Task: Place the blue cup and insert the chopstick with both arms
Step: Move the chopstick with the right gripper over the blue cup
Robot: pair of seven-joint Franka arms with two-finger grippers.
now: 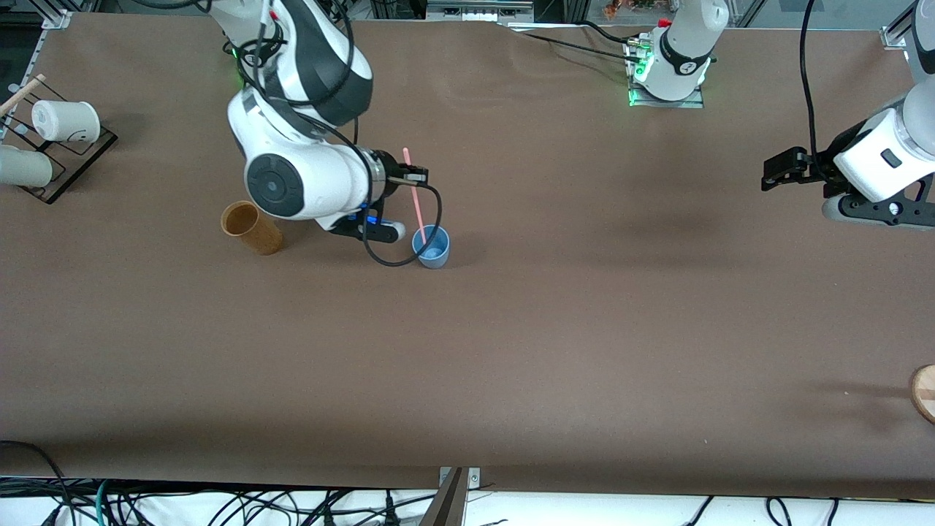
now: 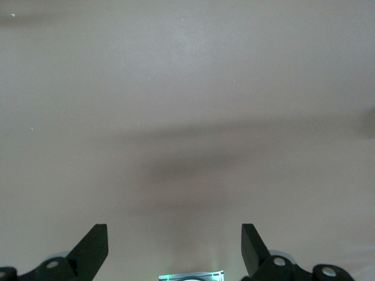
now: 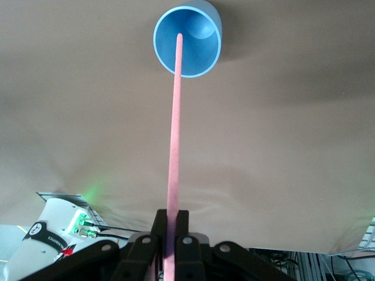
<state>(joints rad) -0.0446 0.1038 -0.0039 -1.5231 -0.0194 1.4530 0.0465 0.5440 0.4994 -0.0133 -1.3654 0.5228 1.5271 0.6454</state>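
The blue cup [image 1: 432,247] stands upright on the brown table, beside the tan cup. My right gripper [image 1: 413,176] is shut on the pale-pink chopstick [image 1: 417,202] and holds it tilted over the cup, its lower tip at the cup's mouth. In the right wrist view the chopstick [image 3: 174,134] runs from my closed fingers [image 3: 159,225] to the open blue cup [image 3: 188,40]. My left gripper [image 1: 774,169] is open and empty, held above the table at the left arm's end; its view shows only bare table between its fingertips [image 2: 95,240].
A tan wooden-looking cup [image 1: 250,228] stands next to the right arm. A black wire rack [image 1: 66,157] with white cups [image 1: 64,120] sits at the right arm's end. A round wooden piece [image 1: 924,392] lies at the table edge at the left arm's end.
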